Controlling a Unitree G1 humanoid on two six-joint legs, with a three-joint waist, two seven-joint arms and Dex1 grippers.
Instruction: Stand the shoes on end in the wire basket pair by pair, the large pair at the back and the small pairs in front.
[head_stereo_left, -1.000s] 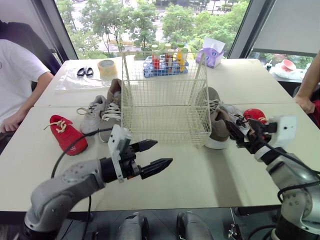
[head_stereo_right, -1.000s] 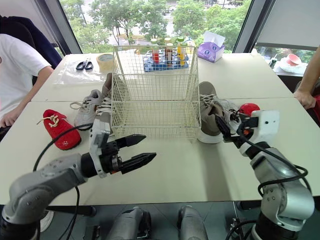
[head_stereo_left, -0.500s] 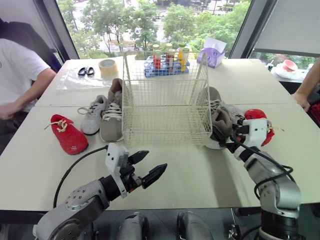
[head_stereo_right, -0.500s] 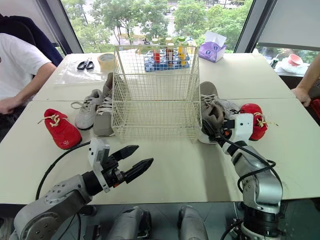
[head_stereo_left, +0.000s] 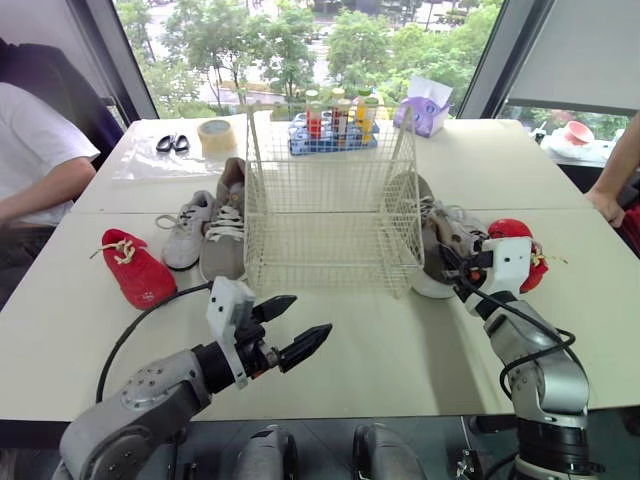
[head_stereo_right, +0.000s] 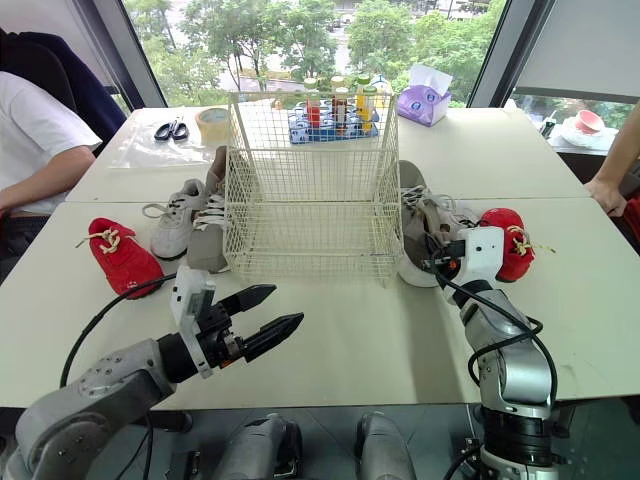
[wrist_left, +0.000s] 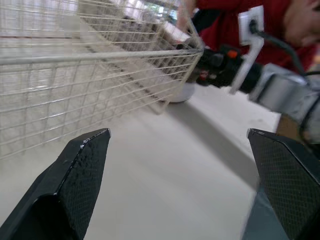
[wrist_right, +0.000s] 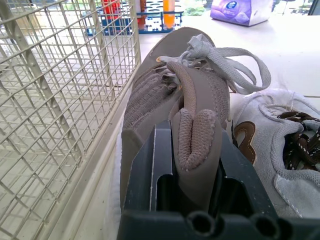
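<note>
The white wire basket (head_stereo_left: 330, 268) stands mid-table with nothing in it. Right of it lies a large taupe shoe (head_stereo_left: 432, 240); my right gripper (head_stereo_right: 440, 262) is shut on its heel collar, and the right wrist view shows the padded heel (wrist_right: 197, 135) pinched between the fingers. A grey sneaker with brown laces (wrist_right: 280, 150) and a small red shoe (head_stereo_left: 515, 232) lie beside it. Left of the basket are the other taupe shoe (head_stereo_left: 225, 240), a small grey sneaker (head_stereo_left: 185, 230) and a red shoe (head_stereo_left: 135, 268). My left gripper (head_stereo_left: 310, 315) hovers open over the front of the table, holding nothing.
At the back of the table are scissors (head_stereo_left: 170, 143), a tape roll (head_stereo_left: 215, 135), a blue rack of bottles (head_stereo_left: 335, 120) and a purple tissue box (head_stereo_left: 425, 105). A person in white (head_stereo_left: 30, 170) sits at the left; another person's arm (head_stereo_left: 620, 170) rests at the right edge.
My right gripper moved in to the taupe shoe's heel and closed on it. My left arm drew back slightly toward the front, still open.
</note>
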